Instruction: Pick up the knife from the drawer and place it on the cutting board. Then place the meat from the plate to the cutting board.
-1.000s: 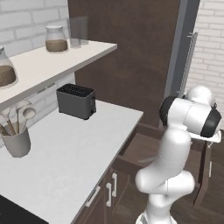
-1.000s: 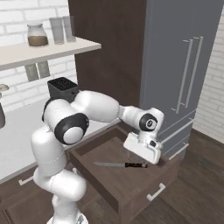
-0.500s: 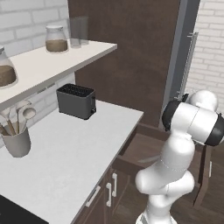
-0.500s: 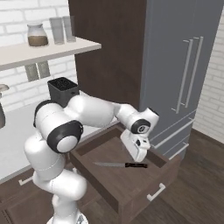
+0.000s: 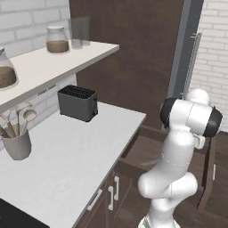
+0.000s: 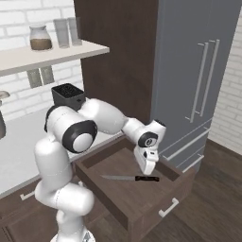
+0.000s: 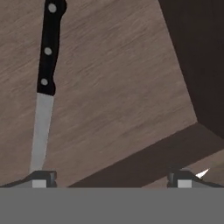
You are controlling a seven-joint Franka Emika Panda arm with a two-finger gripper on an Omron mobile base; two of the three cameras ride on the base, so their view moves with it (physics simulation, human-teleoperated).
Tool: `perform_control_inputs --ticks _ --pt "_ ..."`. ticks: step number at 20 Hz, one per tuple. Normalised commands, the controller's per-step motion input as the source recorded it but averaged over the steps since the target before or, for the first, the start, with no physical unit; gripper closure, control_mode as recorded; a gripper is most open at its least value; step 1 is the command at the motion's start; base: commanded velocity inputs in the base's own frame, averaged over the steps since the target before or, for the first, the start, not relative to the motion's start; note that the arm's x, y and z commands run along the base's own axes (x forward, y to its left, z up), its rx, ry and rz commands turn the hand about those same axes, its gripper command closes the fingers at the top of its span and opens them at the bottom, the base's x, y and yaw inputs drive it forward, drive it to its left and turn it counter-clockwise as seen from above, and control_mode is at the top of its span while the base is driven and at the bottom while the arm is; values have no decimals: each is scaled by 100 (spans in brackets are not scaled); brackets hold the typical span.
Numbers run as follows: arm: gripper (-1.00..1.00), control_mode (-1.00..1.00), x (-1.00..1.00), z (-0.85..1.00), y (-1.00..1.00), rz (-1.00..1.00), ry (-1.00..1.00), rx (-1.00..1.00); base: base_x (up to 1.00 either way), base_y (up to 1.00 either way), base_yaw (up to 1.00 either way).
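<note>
End effector hangs wide open and empty over the knife lying flat in the drawer; it looks thin, stiff and light, so grab the black handle.

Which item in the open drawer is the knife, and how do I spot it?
Below the white counter, the dark wood drawer stands pulled open. The knife lies flat on its floor, under the open claw. Its black handle and silver blade mark it.
</note>
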Motion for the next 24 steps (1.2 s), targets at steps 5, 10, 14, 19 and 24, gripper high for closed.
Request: perform_control_inputs --ticks 5,10,14,19,24 --pt "-100 -100 23 -55 -12 0 -10 -10 0 0 0" --pt "-100 -100 33 -46 0 0 -15 -5 0 0 0" --pt "-100 -100 28 -27 -1 0 -5 0 0 0 0" --pt "-100 -100 18 -35 -7 0 0 0 0 0 0" --pt "-100 -100 26 -24 -15 0 0 0 0 0 0"
